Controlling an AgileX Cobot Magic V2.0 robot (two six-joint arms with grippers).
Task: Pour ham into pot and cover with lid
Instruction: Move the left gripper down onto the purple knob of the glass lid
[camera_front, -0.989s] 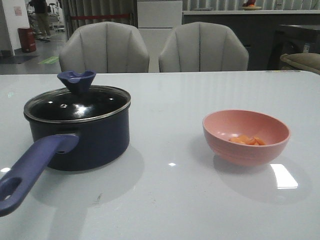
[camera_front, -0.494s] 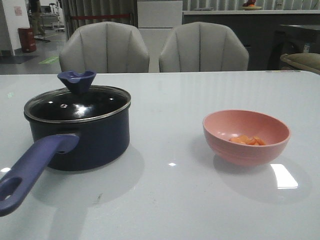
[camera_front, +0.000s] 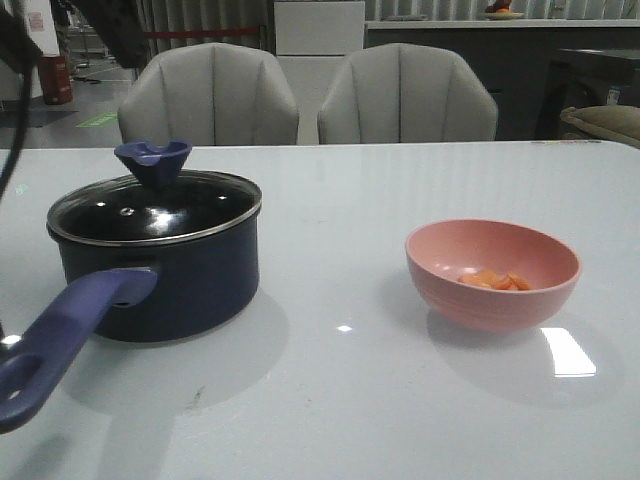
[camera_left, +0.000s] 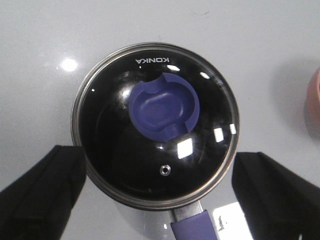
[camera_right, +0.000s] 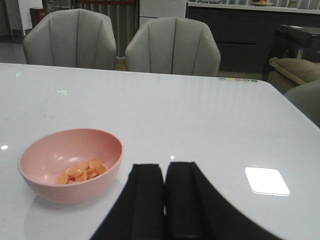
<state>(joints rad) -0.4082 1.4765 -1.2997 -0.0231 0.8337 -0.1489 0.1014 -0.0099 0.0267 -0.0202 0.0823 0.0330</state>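
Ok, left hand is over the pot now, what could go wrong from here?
1. The left hand is open, its fingers straddling the small dark blue flared knob; closing too soon may miss the knob.
2. The long purple-blue handle of the navy saucepan juts toward the table edge; a bump could swing it.
3. The orange-pink diced ham lies loose in the pink round bowl; it could spill when poured.

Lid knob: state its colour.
Dark blue. The knob on the glass lid shows best in the left wrist view.
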